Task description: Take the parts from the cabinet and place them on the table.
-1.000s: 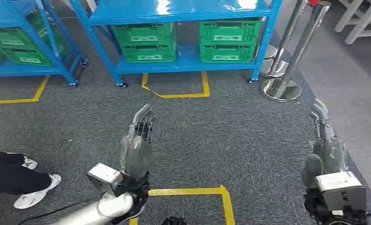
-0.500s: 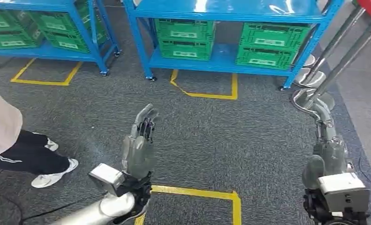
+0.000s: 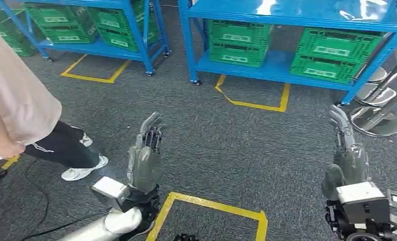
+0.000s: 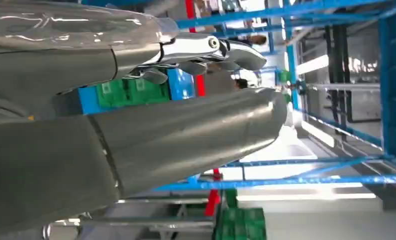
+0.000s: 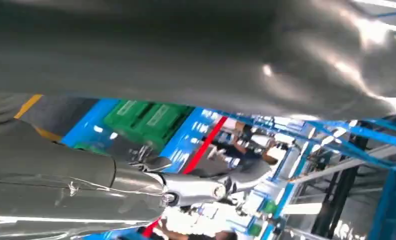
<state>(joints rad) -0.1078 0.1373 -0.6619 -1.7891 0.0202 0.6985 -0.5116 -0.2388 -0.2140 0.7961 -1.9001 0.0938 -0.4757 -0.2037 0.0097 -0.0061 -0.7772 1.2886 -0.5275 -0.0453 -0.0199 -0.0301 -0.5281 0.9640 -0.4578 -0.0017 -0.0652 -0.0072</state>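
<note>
Two blue shelf racks stand ahead on the grey carpet: one at the upper right [image 3: 286, 20] and one at the upper left [image 3: 101, 47]. Green crates [image 3: 239, 40] sit on the low shelf of the right rack, with more green crates [image 3: 55, 22] on the left rack. My left hand [image 3: 145, 153] is raised in front of me, fingers straight and apart, holding nothing. My right hand [image 3: 348, 150] is raised the same way at the right, empty. The left wrist view shows the left hand's grey thumb [image 4: 185, 135] and silver fingers [image 4: 201, 50] stretched out. No parts can be made out in the crates.
A person [image 3: 20, 105] in a pale top and dark trousers stands close at the left, two white shoes [image 3: 83, 170] on the carpet. Chrome barrier posts [image 3: 382, 105] with round bases stand at the right. Yellow tape [image 3: 211, 208] marks squares on the floor. A black cable [image 3: 35, 201] lies at lower left.
The whole scene has shifted right and the person has come further into view at the left: the camera has turned left. Both hands stay raised and empty.
</note>
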